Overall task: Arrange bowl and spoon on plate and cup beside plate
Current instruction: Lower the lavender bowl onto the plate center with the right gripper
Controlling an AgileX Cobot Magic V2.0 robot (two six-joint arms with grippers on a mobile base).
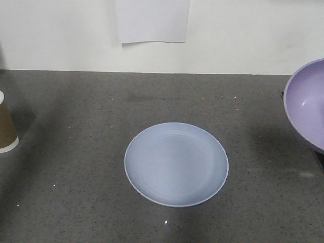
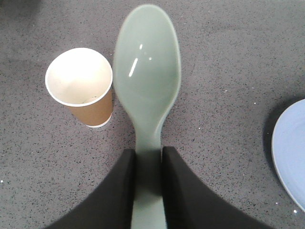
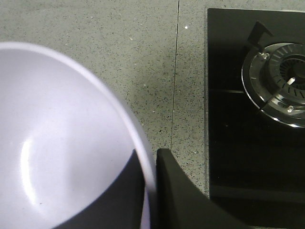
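Note:
The pale blue plate (image 1: 176, 164) lies flat in the middle of the grey counter, and its edge shows at the right of the left wrist view (image 2: 289, 148). My left gripper (image 2: 148, 153) is shut on the handle of the mint-green spoon (image 2: 147, 81), held above the counter. The brown paper cup (image 2: 85, 90) stands upright just left of the spoon's head, and its side shows at the left edge of the front view (image 1: 6, 124). My right gripper (image 3: 149, 155) is shut on the rim of the lavender bowl (image 3: 57, 143), which hangs tilted at the right edge of the front view (image 1: 307, 101).
A black gas hob with a burner (image 3: 279, 83) lies to the right of the bowl. A white sheet (image 1: 152, 20) hangs on the back wall. The grey speckled counter (image 1: 76, 101) runs back to that wall.

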